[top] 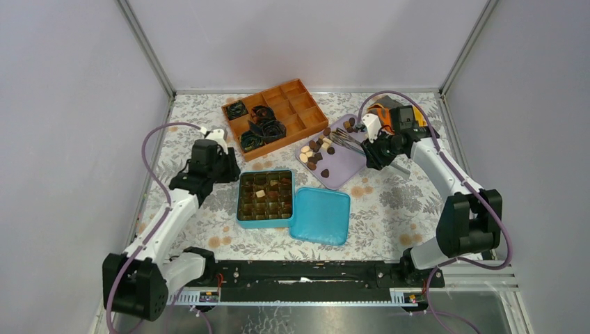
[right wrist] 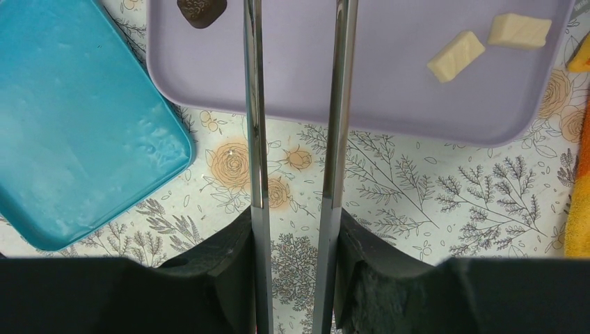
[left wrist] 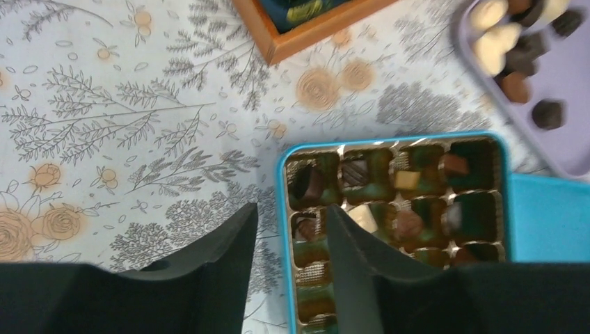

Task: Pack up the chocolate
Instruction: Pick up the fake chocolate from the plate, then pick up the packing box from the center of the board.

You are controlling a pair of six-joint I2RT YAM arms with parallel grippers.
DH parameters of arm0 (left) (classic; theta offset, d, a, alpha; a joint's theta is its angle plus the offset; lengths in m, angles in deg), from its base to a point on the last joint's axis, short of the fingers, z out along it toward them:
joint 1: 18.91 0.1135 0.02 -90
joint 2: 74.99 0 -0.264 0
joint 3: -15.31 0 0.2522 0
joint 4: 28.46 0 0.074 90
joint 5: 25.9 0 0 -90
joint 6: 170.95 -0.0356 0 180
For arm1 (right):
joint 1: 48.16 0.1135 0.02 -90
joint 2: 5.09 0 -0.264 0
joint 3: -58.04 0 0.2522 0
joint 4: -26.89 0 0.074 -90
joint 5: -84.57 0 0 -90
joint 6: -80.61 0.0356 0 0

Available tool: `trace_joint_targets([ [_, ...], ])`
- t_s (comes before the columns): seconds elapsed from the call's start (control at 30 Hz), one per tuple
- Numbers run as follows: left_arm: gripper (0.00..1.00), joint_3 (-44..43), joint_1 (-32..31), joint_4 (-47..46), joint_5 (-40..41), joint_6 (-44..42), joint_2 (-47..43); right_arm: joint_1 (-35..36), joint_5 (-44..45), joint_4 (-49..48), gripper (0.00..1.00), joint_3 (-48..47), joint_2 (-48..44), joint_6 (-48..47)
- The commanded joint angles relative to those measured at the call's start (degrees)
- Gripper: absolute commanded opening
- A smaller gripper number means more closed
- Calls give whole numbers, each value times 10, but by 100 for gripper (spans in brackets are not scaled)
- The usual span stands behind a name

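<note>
While the right gripper [right wrist: 293,216] pinches metal tongs [right wrist: 254,104] over the lilac tray [top: 348,165], chocolate [top: 314,149] lies on that tray, at one o'clock from the blue box [top: 264,223]. The left gripper [left wrist: 292,209] hovers at the box's nine o'clock rim, fingers apart and empty.

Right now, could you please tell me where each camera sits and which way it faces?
Top external: above and behind the robot, looking down on the table; the left arm and right arm show.
Left wrist: looks down past the left gripper at the blue tin's rim.
Right wrist: looks down along the metal tongs in the right gripper toward the purple tray.
Shared: both wrist views catch the purple tray and blue lid.
</note>
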Motion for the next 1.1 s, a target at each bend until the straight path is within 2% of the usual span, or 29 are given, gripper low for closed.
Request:
trace_joint_targets([
  [0.0,42,-14,3,30,18,3,47,-2,-30,-4,1,-7,-29,-6],
  [0.07,38,-19,4,33,19,5,67,-2,-34,-4,1,-5,-32,-5],
  [0.57,38,-59,13,46,-32,-1,174,-2,-61,0,1,1,-56,0],
  [0.83,34,-76,17,52,-59,0,227,-1,-79,4,1,2,-77,1],
  [0.93,28,-82,17,52,-64,1,245,-1,-87,7,1,1,-85,0],
  [1.07,13,-92,17,56,-72,2,265,3,-95,18,2,2,-90,-5],
])
